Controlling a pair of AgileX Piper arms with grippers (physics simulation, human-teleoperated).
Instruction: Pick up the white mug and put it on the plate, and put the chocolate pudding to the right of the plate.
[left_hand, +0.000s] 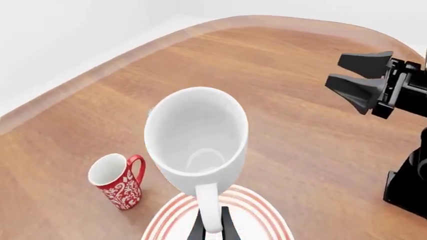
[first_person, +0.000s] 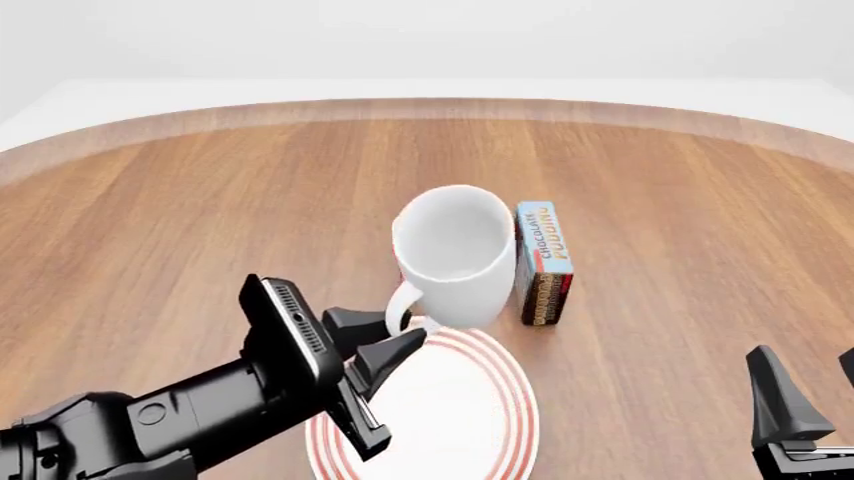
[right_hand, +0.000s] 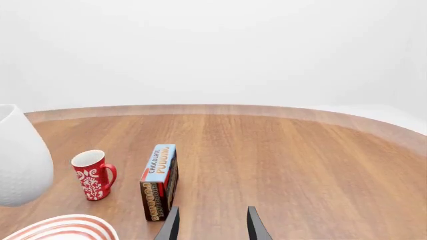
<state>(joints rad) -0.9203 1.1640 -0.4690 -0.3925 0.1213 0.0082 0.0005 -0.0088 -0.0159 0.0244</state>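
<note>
My left gripper (first_person: 398, 338) is shut on the handle of the white mug (first_person: 457, 252) and holds it tilted in the air above the plate's far edge. The plate (first_person: 454, 420), white with red rings, lies on the table in front of me. In the left wrist view the white mug (left_hand: 197, 135) hangs over the plate (left_hand: 257, 210), its handle between my fingers (left_hand: 227, 227). The chocolate pudding (first_person: 545, 262) stands on its edge just right of the mug and beyond the plate. My right gripper (first_person: 811, 385) is open and empty at the near right, and the pudding (right_hand: 160, 177) lies ahead of it.
A red mug (left_hand: 119, 180) with a white pattern stands upright beside the plate; it also shows in the right wrist view (right_hand: 93, 175), left of the pudding. The wooden table's curved far edge (first_person: 427, 105) runs along the back.
</note>
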